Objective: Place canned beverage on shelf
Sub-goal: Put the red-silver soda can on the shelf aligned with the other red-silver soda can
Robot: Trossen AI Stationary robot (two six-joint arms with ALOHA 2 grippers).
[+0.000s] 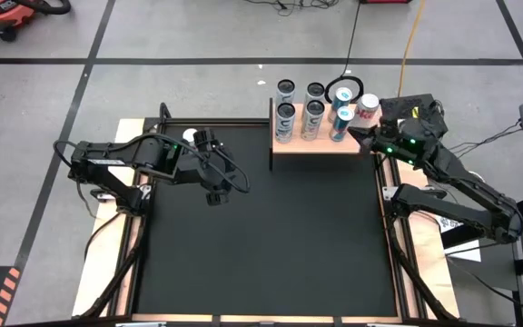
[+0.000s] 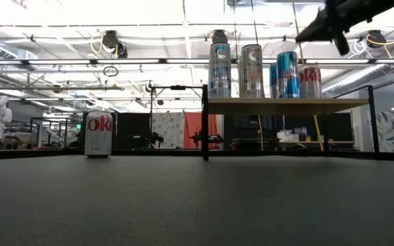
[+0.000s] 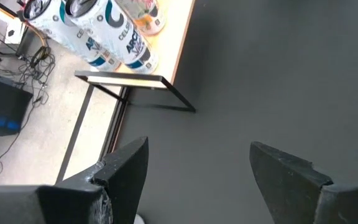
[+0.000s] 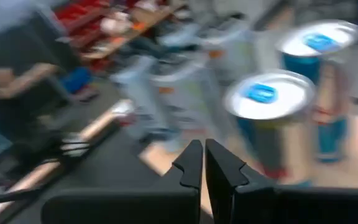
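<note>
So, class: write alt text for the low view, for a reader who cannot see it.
Five drink cans stand on a raised wooden shelf at right, over a black mat. A Diet Coke can stands alone on the mat at left. A dark robot arm reaches in from the top right corner above the cans.

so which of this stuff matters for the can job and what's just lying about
Job:
- shelf carrying cans
- coke can on black mat
- left gripper, open
- right gripper, shut, empty, by shelf

Lying about:
- cables on floor
- coiled cable behind shelf

black mat, grey floor, cables
</note>
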